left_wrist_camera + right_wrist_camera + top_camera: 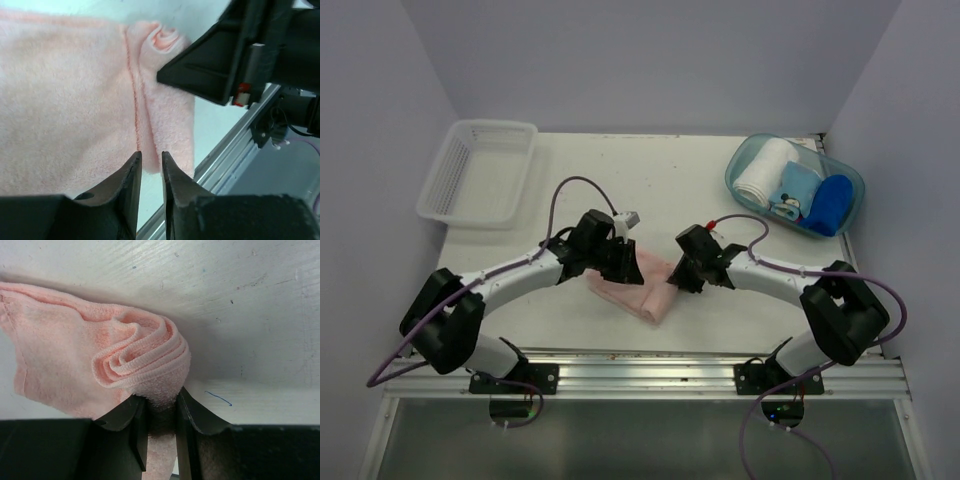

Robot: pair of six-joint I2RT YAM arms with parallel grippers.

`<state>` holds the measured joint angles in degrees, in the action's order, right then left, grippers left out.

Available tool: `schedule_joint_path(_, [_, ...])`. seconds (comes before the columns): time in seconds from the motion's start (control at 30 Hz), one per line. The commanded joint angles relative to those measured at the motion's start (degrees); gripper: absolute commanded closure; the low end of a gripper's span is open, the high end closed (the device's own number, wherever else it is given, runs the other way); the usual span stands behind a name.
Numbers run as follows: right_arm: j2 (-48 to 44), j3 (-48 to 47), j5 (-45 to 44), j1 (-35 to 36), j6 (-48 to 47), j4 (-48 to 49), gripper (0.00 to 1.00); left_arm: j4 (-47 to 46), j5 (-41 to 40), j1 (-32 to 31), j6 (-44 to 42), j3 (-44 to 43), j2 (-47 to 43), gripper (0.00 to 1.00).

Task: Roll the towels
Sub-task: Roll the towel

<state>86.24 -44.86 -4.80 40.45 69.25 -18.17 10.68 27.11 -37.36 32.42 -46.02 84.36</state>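
The pale pink towel lies at the table's near middle, between both arms. One end of it is coiled into a roll, the rest lies flat. My right gripper is shut on the rolled end, pinching it near its far end between the fingers; it sits at the towel's right side. My left gripper hovers at the towel's near edge by a fold, jaws slightly apart with nothing between them; it is over the towel's left part. The royal blue towel lies rolled in the clear tub.
A clear tub at the back right also holds a white towel and a light blue cartoon cloth. A white slotted basket stands at the back left. The metal rail runs along the near edge.
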Motion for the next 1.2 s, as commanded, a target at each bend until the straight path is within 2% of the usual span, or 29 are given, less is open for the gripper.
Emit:
schedule_joint_path(0.0, [0.33,-1.9,-2.15,-0.11,-0.96,-4.94,1.0,7.17,-14.7,-4.11,-5.62,-4.25,-5.69,0.73])
schedule_joint_path(0.13, [1.39,-2.6,-1.44,-0.1,-0.96,-4.94,1.0,5.24,-24.53,-11.56,-6.5,-4.52,-8.07,0.67])
schedule_joint_path(0.23, [1.92,-3.04,-1.27,-0.1,-1.05,-4.85,1.0,3.04,-29.03,-16.23,-7.98,-4.25,-8.33,0.61])
schedule_joint_path(0.47, [2.18,-3.39,-1.44,-0.1,-1.31,-5.38,0.99,-2.33,-28.78,-20.2,-8.25,-2.05,-7.01,0.54])
schedule_joint_path(0.6, [2.27,-3.04,-1.27,-0.11,-1.23,-5.38,0.99,3.02,-32.2,-23.89,-12.2,-7.49,-2.98,0.5])
schedule_joint_path(0.73, [2.62,-3.3,-1.09,-0.1,-1.4,-5.38,0.99,6.28,-40.8,-29.68,-14.23,-10.84,0.37,0.39])
schedule_joint_path(0.83, [2.45,-3.48,-1.09,-0.1,-1.49,-5.47,0.99,6.73,-42.49,-31.27,-14.67,-11.55,1.33,0.31])
schedule_joint_path(1.03, [2.97,-3.65,-0.92,-0.11,-1.49,-5.03,0.98,7.52,-46.35,-33.2,-16.25,-12.34,3.62,0.32])
schedule_joint_path(1.17, [3.06,-4.0,-0.91,-0.11,-1.49,-5.12,0.98,8.04,-47.85,-36.02,-16.52,-13.04,4.15,0.41])
